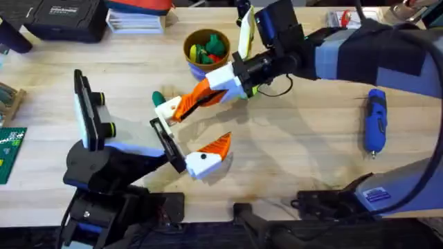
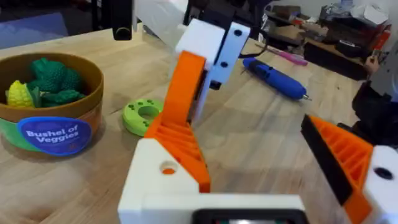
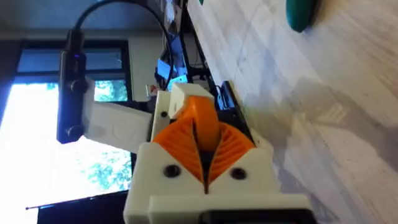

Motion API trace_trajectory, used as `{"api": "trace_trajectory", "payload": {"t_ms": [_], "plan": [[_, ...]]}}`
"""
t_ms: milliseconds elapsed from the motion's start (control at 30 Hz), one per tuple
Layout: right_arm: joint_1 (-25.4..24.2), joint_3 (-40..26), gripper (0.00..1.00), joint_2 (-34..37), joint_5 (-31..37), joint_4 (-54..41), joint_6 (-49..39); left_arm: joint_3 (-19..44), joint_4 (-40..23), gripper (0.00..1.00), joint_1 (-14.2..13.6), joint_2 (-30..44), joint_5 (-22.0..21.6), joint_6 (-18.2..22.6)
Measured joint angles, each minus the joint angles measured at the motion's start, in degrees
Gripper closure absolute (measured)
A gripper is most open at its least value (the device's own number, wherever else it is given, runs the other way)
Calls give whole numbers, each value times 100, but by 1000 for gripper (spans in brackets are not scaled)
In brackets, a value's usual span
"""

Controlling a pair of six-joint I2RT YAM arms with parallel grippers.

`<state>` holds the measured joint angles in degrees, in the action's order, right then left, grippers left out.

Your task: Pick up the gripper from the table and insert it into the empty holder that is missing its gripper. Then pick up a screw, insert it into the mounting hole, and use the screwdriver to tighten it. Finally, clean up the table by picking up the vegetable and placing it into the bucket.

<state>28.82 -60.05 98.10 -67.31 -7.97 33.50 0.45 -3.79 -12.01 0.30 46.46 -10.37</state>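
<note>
**Veg sits just left of R gripper tip – R arm nearer**

Landmark = bucket (image 1: 205, 47), top centre of table. Going L to R: L gripper (image 1: 190, 138) sits below-left of the bucket, fingers spread wide, holding nothing. The vegetable (image 1: 158, 98) lies on bare wood lower-left of the bucket; its long axis I can't tell, as it's mostly hidden. R gripper (image 1: 181, 105) reaches in from the bucket's right side, pads closed on an orange and white gripper finger, tip just beside the veg. You'd need to open R jaws first. No open room just below the bucket; R fingers crowd close underneath. The screwdriver (image 1: 375, 119) lies well right of the bucket, clear of both arms.
</note>
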Motion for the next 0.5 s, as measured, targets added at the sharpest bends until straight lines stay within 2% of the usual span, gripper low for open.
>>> {"api": "trace_trajectory", "payload": {"t_ms": [333, 500], "plan": [[58, 0, 993, 2, 109, 317, 221, 0, 13, 15, -4, 0, -172, 7], [299, 0, 994, 2, 415, 1024, 670, 0, 60, 16, 49, 0, -556, 74]]}}
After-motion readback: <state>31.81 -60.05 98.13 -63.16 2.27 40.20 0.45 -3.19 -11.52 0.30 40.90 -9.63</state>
